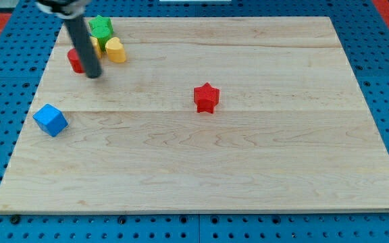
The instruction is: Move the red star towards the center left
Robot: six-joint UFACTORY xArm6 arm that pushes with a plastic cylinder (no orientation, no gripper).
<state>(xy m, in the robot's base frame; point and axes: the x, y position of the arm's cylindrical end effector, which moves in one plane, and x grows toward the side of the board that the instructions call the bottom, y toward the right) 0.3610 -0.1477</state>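
One red star mid-board, well right of my tip; no jaws visible.

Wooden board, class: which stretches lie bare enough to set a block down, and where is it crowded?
Bare: the wooden board right of the red star, the whole bottom strip, and the stretch between the star and the blue cube. Crowded: the top-left corner, where the green block, yellow block, a partly hidden red block and my tip bunch together.

Straight dark rod, my tip
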